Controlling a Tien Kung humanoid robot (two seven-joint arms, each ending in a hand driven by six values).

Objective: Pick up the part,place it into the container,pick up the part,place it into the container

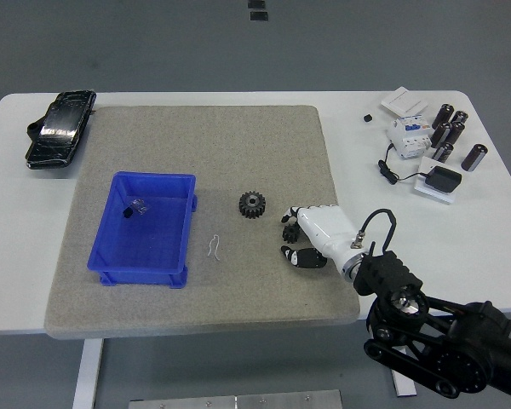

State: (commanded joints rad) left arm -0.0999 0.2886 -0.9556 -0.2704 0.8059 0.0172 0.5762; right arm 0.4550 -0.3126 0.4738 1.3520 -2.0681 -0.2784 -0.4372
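the black gear lies on the grey mat between the right hand's fingers, which are loosely spread, holding nothing; blue container further left

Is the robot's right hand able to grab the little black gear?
Probably yes. The right hand sits open with the gear between its fingers.

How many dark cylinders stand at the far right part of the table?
6, as far as can be seen: five clustered beside the white electrical unit, at and, and one apart to their right. Others may be hidden between them.
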